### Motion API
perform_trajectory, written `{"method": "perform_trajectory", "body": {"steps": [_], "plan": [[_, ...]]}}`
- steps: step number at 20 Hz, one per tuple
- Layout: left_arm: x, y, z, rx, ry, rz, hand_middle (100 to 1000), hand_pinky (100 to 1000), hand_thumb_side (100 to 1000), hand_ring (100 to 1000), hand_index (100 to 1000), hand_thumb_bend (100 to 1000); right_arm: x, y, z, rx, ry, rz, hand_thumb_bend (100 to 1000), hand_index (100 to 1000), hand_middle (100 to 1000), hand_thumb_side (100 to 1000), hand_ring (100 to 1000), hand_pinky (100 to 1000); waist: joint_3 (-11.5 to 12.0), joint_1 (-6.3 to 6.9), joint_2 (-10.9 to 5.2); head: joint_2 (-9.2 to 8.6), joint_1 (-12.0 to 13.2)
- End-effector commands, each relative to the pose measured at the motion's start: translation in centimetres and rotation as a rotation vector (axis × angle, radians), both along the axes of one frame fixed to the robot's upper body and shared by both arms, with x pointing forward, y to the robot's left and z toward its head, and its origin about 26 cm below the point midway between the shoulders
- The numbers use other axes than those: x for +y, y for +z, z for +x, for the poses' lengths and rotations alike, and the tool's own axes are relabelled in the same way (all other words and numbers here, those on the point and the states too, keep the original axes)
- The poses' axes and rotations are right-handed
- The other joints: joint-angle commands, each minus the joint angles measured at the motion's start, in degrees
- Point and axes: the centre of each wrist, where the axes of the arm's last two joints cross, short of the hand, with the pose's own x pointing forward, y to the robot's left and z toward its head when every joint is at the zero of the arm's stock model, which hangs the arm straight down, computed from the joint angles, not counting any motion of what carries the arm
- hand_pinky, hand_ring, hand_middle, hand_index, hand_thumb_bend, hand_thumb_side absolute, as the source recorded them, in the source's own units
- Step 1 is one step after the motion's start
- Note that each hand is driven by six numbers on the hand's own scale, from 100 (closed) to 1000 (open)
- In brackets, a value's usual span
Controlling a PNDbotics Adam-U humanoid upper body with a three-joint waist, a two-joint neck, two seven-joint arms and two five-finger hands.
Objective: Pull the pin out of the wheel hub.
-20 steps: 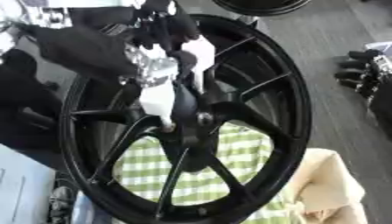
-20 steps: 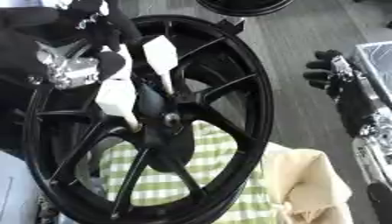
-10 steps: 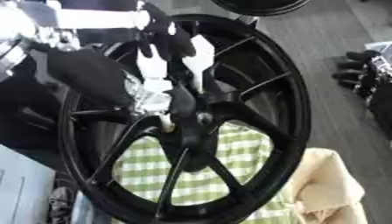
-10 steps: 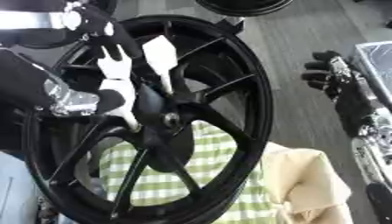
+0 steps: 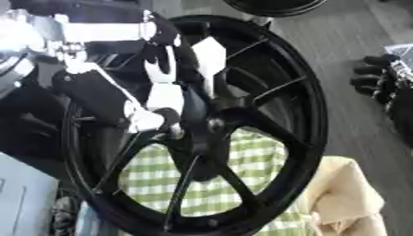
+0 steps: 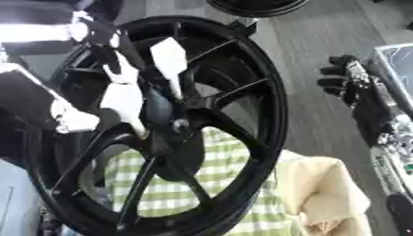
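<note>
Left hand [image 5: 161, 99] reaches in from upper left, black fingers spread over the spokes and lying against the hub [image 5: 202, 124]; whether they clasp anything cannot be told. Pin not distinguishable among the fingers. Black wheel [image 6: 266, 115] lies flat, filling mid-frame, hub at its centre. Green checked cloth [image 5: 242, 184] shows behind the lower spokes. Cream cloth [image 6: 322, 189] lies just right of the rim. Right hand [image 6: 347, 83] rests at far right, fingers relaxed, holding nothing, well apart from the wheel.
</note>
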Motion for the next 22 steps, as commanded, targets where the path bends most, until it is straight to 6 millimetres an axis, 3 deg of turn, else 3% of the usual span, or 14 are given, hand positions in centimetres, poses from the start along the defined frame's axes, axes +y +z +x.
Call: {"method": "perform_trajectory", "body": {"steps": [1, 8, 14, 22], "plan": [[0.4, 0.7, -0.3, 0.033, 0.070, 0.032, 741, 753, 138, 664, 823, 317, -0.3, 1.0, 0.0, -0.025, 0.001, -0.033, 100, 849, 732, 842, 752, 849, -0.1, -0.31, -1.61, 0.08, 0.2], [0.7, 0.2, 0.6, 0.015, 0.105, 0.047, 734, 757, 124, 680, 815, 337, -0.2, 1.0, 0.1, -0.022, 0.009, -0.037, 100, 849, 733, 844, 751, 849, -0.2, -0.30, -1.54, 0.04, 0.4], [0.9, 0.0, 1.1, 0.014, 0.116, 0.044, 694, 718, 118, 621, 792, 337, -0.2, 0.9, 0.1, -0.017, 0.011, -0.040, 100, 849, 734, 847, 752, 849, -0.2, -0.37, -1.49, 0.02, 0.4], [1.2, -0.4, 1.6, 0.017, 0.140, 0.045, 678, 698, 118, 607, 782, 346, -0.1, 0.9, 0.2, -0.016, 0.016, -0.042, 100, 849, 734, 847, 752, 849, -0.2, -0.38, -1.46, -0.02, 0.5]]}}
